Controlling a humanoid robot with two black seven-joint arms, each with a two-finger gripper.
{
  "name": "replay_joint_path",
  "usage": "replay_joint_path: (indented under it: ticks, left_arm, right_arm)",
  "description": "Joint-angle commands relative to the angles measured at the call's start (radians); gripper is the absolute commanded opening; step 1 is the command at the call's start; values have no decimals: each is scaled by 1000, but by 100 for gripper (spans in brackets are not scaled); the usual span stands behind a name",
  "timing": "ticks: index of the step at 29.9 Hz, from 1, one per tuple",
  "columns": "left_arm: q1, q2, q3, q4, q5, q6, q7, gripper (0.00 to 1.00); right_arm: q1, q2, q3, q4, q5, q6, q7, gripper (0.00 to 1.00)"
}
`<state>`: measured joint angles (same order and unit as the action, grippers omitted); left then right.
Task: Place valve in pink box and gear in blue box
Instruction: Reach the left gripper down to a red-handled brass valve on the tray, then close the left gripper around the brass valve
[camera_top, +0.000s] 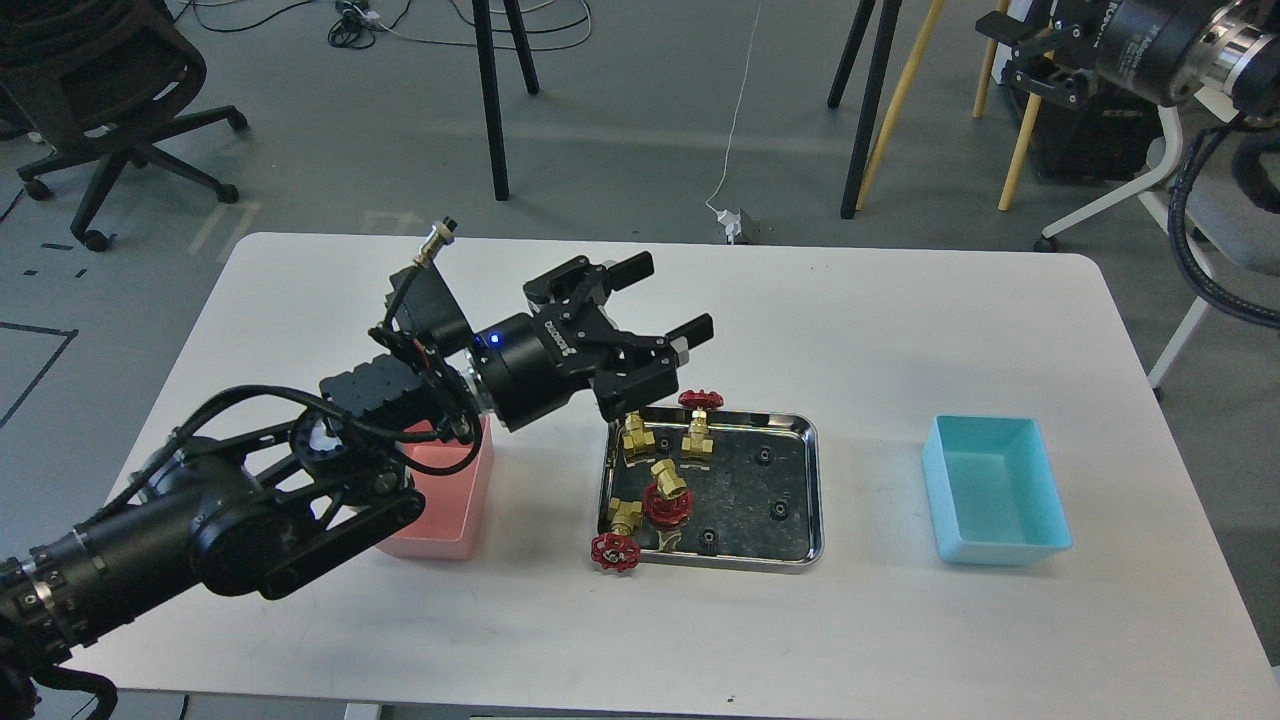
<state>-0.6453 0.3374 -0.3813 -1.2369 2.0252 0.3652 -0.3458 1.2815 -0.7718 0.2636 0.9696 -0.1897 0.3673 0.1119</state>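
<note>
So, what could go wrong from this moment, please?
1. The valves lie crowded together in the steel tray, so the open left gripper above its far left corner may catch two at once or push one away.
2. One valve hangs over the tray's front left rim; a bump could knock it onto the table.
3. The left arm covers much of the pink box, so a drop there may be hard to see.
</note>
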Motion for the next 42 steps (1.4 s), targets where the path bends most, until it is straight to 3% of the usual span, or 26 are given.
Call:
replay_joint_path:
  ticks: [1, 5, 8, 13, 28, 36, 40, 42]
  left_arm:
    - [29, -63, 13, 103, 154, 52, -5, 96]
    - [36, -139, 18, 258, 156, 119, -5, 96]
    - [35, -201, 19, 376, 156, 123, -7, 96]
    - [38, -254, 45, 471, 156, 123, -10, 96]
    - [89, -337, 90, 651, 156, 123, -15, 99]
    - [90, -337, 116, 669, 156, 123, -24, 99]
    - [89, -337, 116, 669, 156, 123, -35, 91]
    - [89, -337, 116, 669, 156, 123, -35, 81]
  right_arm:
    - [2, -4, -1, 0, -19, 1, 0, 99]
    - [12, -4, -1, 0, -34, -1, 0, 99]
    - [13, -3, -1, 0, -36, -1, 0, 99]
    - [16, -3, 0, -6, -36, 1, 0, 99]
    - [10, 6, -3, -19, -74, -1, -9, 99]
    - [7, 12, -3, -38, -74, -1, -9, 99]
    - [7, 12, -3, -40, -74, -1, -9, 99]
    - [7, 12, -4, -39, -74, -1, -8, 99]
